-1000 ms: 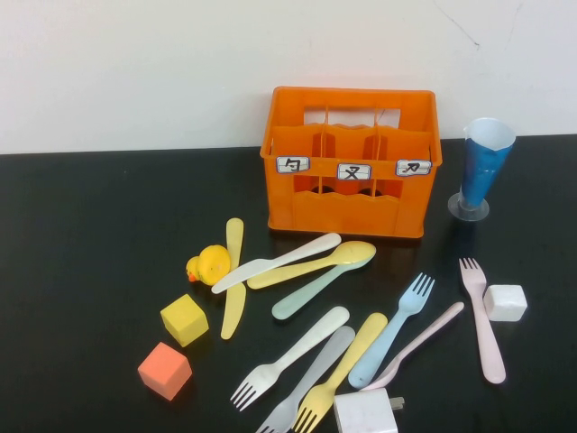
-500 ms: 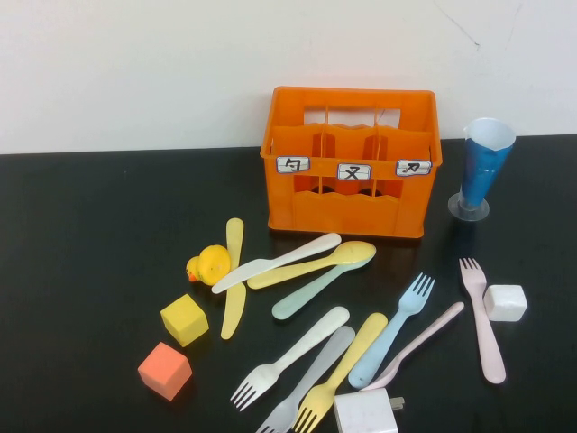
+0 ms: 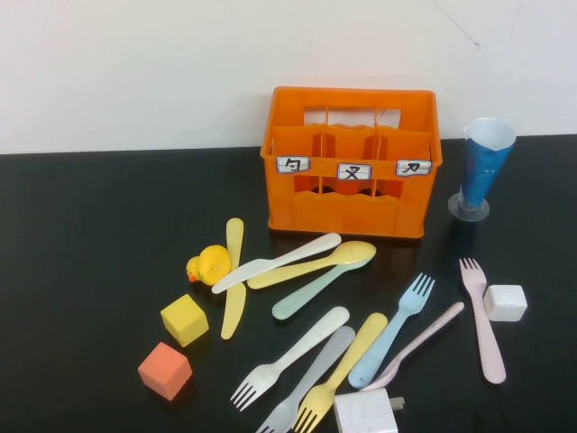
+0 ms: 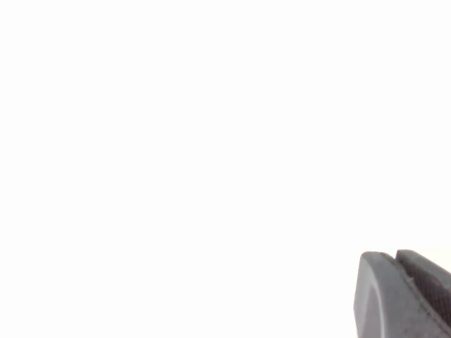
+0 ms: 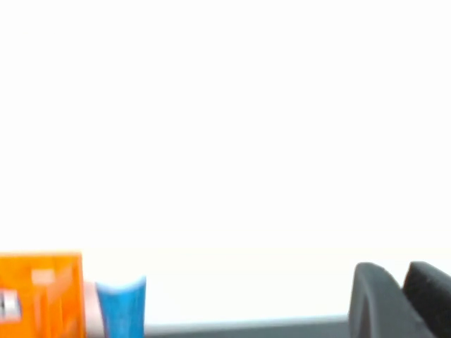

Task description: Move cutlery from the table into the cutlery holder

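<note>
The orange cutlery holder point(image 3: 350, 200) stands at the back of the black table point(image 3: 90, 234); its compartments look empty. Several pastel pieces lie in front of it: a yellow knife point(image 3: 233, 278), white knife point(image 3: 276, 262), yellow spoon point(image 3: 314, 264), mint spoon point(image 3: 309, 292), white fork point(image 3: 288, 358), blue fork point(image 3: 392, 331) and pink fork point(image 3: 482, 317). Neither arm shows in the high view. My left gripper point(image 4: 394, 255) is shut and empty, facing a white wall. My right gripper point(image 5: 403, 271) is slightly open and empty, with the holder point(image 5: 42, 296) far off.
A yellow duck point(image 3: 209, 264), a yellow cube point(image 3: 184, 319) and an orange cube point(image 3: 165, 370) lie left of the cutlery. A white cube point(image 3: 505, 302) and a white block point(image 3: 365, 411) lie to the right and front. A blue cone cup point(image 3: 482, 169) stands right of the holder.
</note>
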### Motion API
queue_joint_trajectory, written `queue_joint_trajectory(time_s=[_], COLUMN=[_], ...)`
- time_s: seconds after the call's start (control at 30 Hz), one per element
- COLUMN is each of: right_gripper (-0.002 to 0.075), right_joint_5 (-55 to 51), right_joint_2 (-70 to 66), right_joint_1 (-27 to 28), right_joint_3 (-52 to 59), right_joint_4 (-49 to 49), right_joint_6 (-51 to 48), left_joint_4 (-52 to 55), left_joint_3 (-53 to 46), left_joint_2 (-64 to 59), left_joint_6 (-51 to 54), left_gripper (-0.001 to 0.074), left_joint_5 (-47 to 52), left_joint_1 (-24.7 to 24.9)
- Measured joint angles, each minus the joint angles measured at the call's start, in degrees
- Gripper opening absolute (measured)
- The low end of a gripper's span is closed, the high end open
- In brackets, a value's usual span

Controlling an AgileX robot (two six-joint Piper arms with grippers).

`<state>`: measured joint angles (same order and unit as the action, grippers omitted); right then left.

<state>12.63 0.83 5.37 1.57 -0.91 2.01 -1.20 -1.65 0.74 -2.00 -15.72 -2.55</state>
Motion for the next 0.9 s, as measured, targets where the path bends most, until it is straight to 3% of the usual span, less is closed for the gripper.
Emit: queue_joint_trajectory(time_s=[0.23,0.57,0.73,0.9], right_gripper=[0.0083,0.0083,0.0083,0.0083], right_joint_5=[9.58,15.74,10.21,-10.67], right_joint_2=[0.0,0.0,0.0,0.0], right_joint_1=[0.0,0.0,0.0,0.0], right_joint_3=[0.0,0.0,-5.56,-17.38], right_joint_4=[0.91,7.57,7.6,6.86], right_joint_6=[-0.24,-6.69,-16.87,-25.05], left_joint_4=[0.0,0.13,0.22,1.2], left_joint_3=[0.0,0.0,8.51,21.53], left_joint_2=[0.0,0.12,0.12,-0.48], left_joint_6=[-0.11,-5.12,-6.19,-6.05], left_gripper=[-0.0001,-0.0001,-0.0001,-0.0001], left_joint_5=[-20.28,-27.21,-10.47,9.79], left_joint_1=[0.0,0.0,0.0,0.0])
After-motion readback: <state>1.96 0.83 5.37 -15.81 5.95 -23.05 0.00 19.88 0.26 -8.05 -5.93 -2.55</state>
